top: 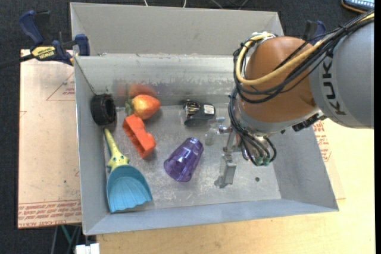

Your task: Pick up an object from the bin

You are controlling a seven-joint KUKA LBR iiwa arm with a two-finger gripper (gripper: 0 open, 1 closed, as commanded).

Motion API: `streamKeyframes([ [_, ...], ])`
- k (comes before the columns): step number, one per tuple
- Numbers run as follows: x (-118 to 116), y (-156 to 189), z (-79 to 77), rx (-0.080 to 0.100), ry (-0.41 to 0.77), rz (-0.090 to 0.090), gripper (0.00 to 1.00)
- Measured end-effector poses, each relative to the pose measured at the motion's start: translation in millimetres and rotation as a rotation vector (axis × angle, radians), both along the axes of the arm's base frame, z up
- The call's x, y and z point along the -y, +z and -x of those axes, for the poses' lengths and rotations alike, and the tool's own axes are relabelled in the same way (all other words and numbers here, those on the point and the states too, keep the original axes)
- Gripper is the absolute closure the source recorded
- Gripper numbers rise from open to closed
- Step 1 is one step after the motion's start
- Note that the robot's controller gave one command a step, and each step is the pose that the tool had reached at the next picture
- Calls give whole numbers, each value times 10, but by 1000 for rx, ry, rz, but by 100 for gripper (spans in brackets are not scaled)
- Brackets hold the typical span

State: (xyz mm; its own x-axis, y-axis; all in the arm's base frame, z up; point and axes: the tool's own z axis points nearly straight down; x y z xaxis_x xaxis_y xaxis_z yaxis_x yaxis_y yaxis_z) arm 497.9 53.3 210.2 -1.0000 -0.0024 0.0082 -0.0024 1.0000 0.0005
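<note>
Well, claw (226, 172) beside purple cup (184, 159) (toppled)

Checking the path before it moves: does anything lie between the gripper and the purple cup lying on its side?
Nothing visible does. Only bare bin floor separates the gripper from the purple cup beside it. The small black object lies farther back, off that line. The orange block sits beyond the cup.

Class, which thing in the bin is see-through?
The purple cup, lying on its side mid-bin, left of the gripper; the blue scoop, orange fruit and other things are opaque.
</note>
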Motion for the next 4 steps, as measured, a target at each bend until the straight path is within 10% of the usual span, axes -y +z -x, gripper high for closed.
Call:
streamKeyframes([
  [1,5,41,-17,8,-3,0,0],
  [2,-192,-1037,-533,17,486,-2,0],
  [3,-225,-474,-675,17,574,-3,0],
  [4,-319,-1115,-482,7,759,-8,0],
])
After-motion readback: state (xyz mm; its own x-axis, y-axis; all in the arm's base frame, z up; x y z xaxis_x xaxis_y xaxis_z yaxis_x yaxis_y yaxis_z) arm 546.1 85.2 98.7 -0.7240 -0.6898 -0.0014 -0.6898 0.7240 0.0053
